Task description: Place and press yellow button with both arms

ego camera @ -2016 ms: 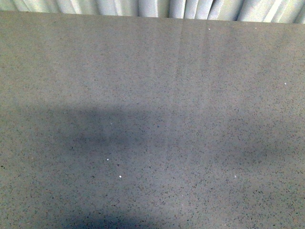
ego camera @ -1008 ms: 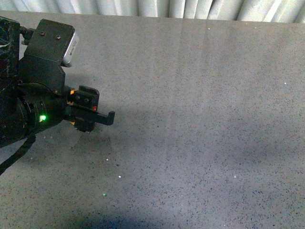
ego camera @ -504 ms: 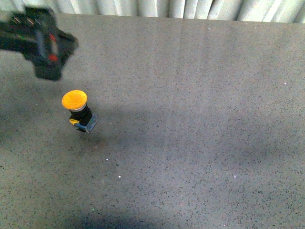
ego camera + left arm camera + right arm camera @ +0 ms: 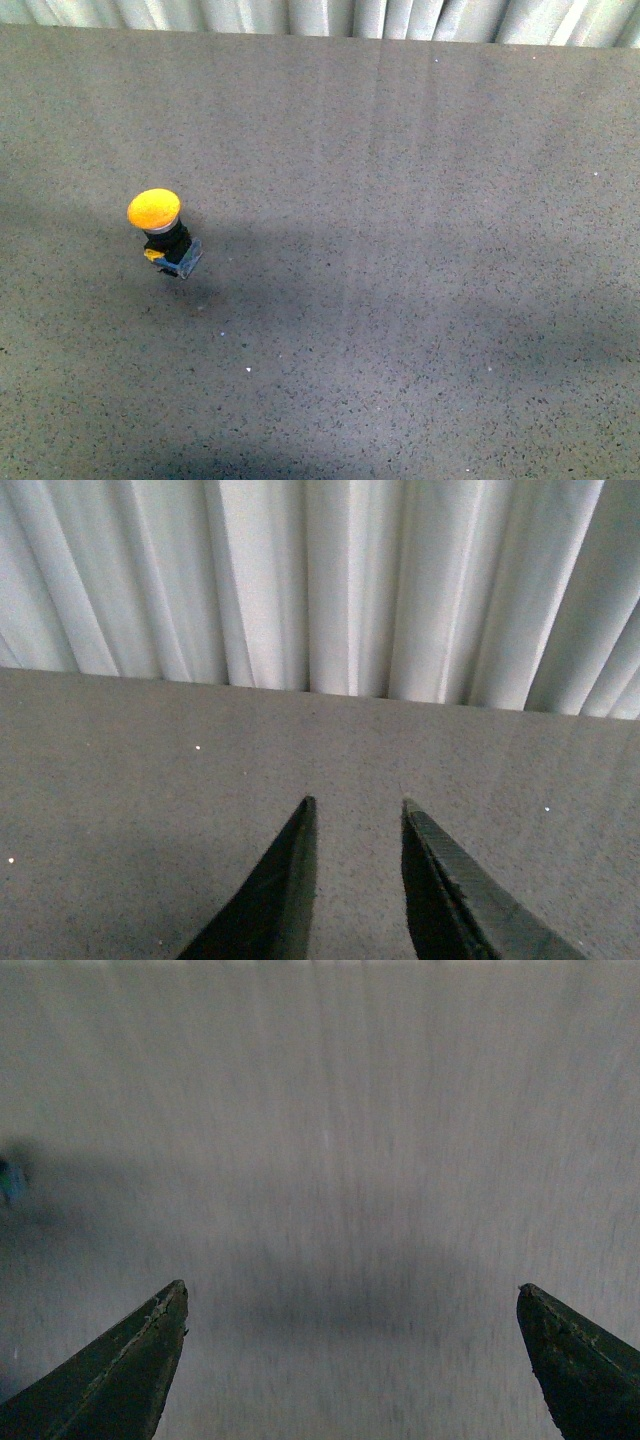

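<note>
Front view, yellow button ungripped, left gripper narrowly parted, right gripper wide, both empty

A grey speckled counter fills the front view, with a pleated white curtain along its far edge at 12 o'clock. A broad dim shadow crosses it from 9 to 3 o'clock. A few tiny white specks lie toward 6 o'clock.

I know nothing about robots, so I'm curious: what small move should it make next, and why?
Probably bring the right gripper over the yellow button. The button stands on the table with no arm near it in the front view, and that gripper is open and empty.
</note>
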You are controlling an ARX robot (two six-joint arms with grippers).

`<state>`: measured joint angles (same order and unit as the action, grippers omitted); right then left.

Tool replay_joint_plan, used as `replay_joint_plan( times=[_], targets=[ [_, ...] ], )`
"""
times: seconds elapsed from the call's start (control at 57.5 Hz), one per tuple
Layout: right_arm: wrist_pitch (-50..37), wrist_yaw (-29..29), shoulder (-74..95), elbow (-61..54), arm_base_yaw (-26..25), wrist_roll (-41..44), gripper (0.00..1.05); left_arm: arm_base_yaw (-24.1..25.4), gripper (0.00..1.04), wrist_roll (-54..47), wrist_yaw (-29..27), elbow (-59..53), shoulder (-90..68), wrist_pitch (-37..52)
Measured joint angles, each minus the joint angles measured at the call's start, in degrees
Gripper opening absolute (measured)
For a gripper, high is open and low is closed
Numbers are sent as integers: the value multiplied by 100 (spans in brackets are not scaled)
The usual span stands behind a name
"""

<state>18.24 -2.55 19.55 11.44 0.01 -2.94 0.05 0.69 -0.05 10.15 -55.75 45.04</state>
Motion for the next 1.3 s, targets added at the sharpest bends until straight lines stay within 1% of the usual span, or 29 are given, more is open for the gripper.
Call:
replay_joint_plan(
  times=[0.017,0.104,0.122,0.278,0.33,0.417,0.521,0.556,0.643,0.747,0.782,0.852,0.904,0.938,0.991,1.008,1.112,1.164,1.199,1.303],
  targets=[
    [-85,66,562,162,72,31,96,-7,15,-2,17,-35,70,-20],
    [-684,173,1731,485,310,260,96,-17,2,-4,24,-181,323,-127],
    [-885,175,2037,575,385,326,96,-17,1,9,13,-199,356,-144],
    [-2194,142,3921,1226,887,1163,96,-11,1,-11,4,-428,848,-415],
    [-2647,24,4570,1526,1113,1473,96,-11,1,-13,2,-481,990,-498],
    [-3126,-120,5493,2063,1491,1996,96,-11,1,-13,2,-577,1263,-675],
    [-3335,-214,6404,2704,1923,2391,96,-11,1,-15,7,-667,1576,-901],
    [-3362,-225,6686,2911,2052,2465,96,-11,1,-17,9,-752,1604,-809],
    [-3394,-278,7368,3427,2402,2527,96,-11,1,-17,4,-898,1694,-730],
    [-3390,-350,7989,3930,2761,2527,95,-11,1,-20,7,-944,2011,-1056],
    [-3390,-348,8159,4072,2857,2527,92,-11,1,-20,4,-944,2133,-1158],
    [-3388,-365,8439,4330,3012,2522,82,-11,1,-20,4,-944,2365,-1360],
    [-3362,-448,8647,4579,3091,2496,72,-11,1,-20,4,-944,2551,-1519],
    [-3327,-474,8793,4791,3119,2428,63,-11,1,-20,4,-944,2723,-1681],
    [-3250,-551,8931,5010,3141,2343,52,-11,1,-20,4,-944,2953,-1910],
    [-3189,-616,8990,5110,3152,2275,47,-11,1,-20,4,-944,3001,-1958],
    [-2977,-968,9204,5427,3226,2006,24,-11,1,-22,4,-944,3399,-2326],
    [-2885,-1132,9304,5563,3254,1862,10,-11,1,-20,4,-944,3571,-2500],
    [-2844,-1222,9353,5628,3261,1764,2,-11,1,-20,4,-944,3689,-2616],
    [-2712,-1381,9490,5794,3338,1569,1,-11,1,-20,4,-944,3904,-2828]
  ],
)
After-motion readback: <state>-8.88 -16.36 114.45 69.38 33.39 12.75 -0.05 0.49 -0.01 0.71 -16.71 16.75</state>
